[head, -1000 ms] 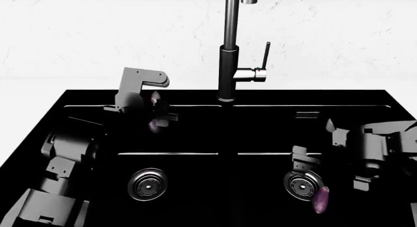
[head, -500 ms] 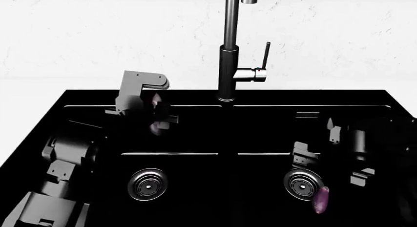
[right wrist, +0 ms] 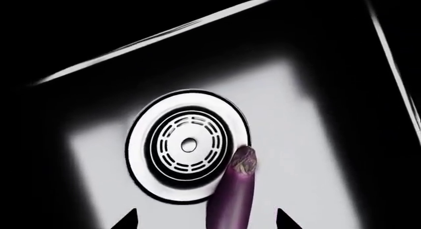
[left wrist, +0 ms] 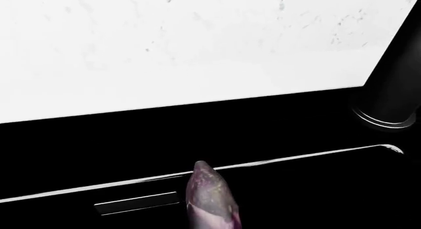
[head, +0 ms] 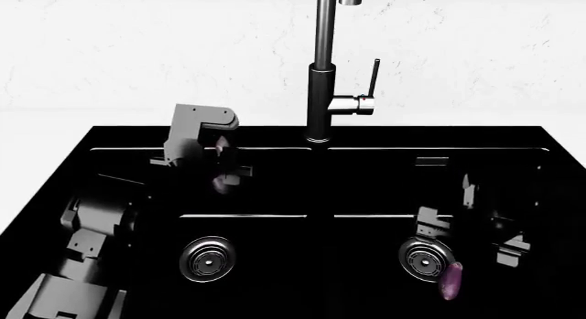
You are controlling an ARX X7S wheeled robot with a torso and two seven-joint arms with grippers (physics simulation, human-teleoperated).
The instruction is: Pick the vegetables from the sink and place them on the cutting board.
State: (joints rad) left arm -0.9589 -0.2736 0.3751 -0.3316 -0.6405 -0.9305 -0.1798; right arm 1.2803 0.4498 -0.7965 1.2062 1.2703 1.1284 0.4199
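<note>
One dark-purple eggplant (head: 451, 279) lies on the floor of the sink's (head: 110, 137) right basin, touching the rim of the round steel drain (head: 424, 259). In the right wrist view this eggplant (right wrist: 235, 194) lies between the two dark fingertips (right wrist: 128, 220) of my right gripper (right wrist: 206, 222), which is open just above it. My right gripper (head: 465, 237) is low in the right basin. My left gripper (head: 218, 162) is shut on the other eggplant (left wrist: 212, 199) and holds it above the back of the left basin. The cutting board is out of view.
The tall dark faucet (head: 320, 79) stands at the back centre of the sink, and its base (left wrist: 391, 101) shows near my left gripper. The left drain (head: 208, 259) sits in the left basin. White counter (head: 92, 58) runs behind the sink.
My right arm has sunk lower into the right basin, over the eggplant by the drain. My left gripper has barely moved, still holding its eggplant.
</note>
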